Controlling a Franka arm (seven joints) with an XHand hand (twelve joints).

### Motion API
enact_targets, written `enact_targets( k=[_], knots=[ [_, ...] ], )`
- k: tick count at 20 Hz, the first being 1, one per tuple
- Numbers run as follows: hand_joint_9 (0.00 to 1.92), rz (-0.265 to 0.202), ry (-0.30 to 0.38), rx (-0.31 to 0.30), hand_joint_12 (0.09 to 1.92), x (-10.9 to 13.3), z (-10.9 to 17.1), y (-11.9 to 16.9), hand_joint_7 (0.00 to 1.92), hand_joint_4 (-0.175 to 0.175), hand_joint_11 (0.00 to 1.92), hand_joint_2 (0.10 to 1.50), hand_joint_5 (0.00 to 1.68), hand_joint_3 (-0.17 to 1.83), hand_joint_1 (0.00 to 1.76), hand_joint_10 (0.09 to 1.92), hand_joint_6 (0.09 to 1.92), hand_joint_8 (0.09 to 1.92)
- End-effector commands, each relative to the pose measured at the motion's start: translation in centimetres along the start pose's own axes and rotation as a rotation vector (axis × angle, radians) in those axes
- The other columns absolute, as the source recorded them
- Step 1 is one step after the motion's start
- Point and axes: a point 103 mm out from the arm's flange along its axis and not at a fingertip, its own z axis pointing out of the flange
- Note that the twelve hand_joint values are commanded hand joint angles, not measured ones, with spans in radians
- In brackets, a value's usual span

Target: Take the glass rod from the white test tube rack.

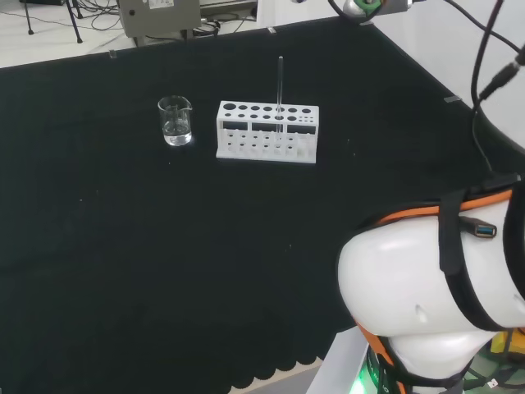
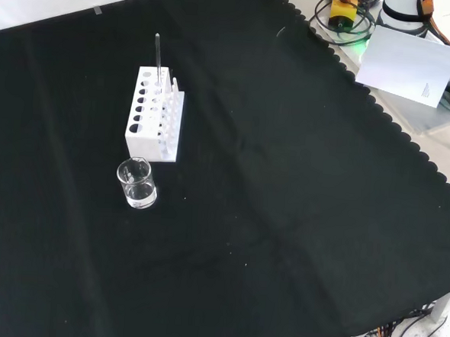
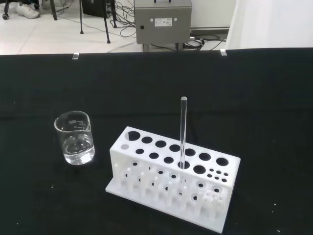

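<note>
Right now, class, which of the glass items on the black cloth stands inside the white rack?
The glass rod: thin and upright, it stands in a hole of the white test tube rack. The beaker stands on the cloth beside the rack, apart from it.

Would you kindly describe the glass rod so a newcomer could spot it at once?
On the black cloth stands a white rack full of round holes, with a small clear beaker close by. The glass rod stands upright in one hole, a thin clear stick rising well above the rack's top.

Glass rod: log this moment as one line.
glass rod: upright in white test tube rack | beaker: beside rack | grasp: not yet done
</note>
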Motion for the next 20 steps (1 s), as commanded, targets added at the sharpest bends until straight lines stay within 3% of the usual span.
enact_targets(
  k=[1, 17, 20],
  knots=[
    [0.41, -0.025, 0.0, -0.01, 1.47, -1.7, 1.0, 4.3, 0.13, -0.159, 0.14, 0.85, 0.24, 0.52, 0.69, 0.92, 0.09, 0.9],
    [0.64, -0.116, -0.011, 0.002, 1.45, -2.3, 4.4, 11.8, 0.35, -0.167, 0.29, 0.87, 0.29, 0.54, 0.69, 0.94, 0.09, 0.98],
    [0.65, -0.114, -0.005, 0.01, 1.44, -1.7, 5.2, 13.5, 0.36, -0.168, 0.32, 0.87, 0.3, 0.54, 0.69, 0.94, 0.09, 0.98]
  ],
)
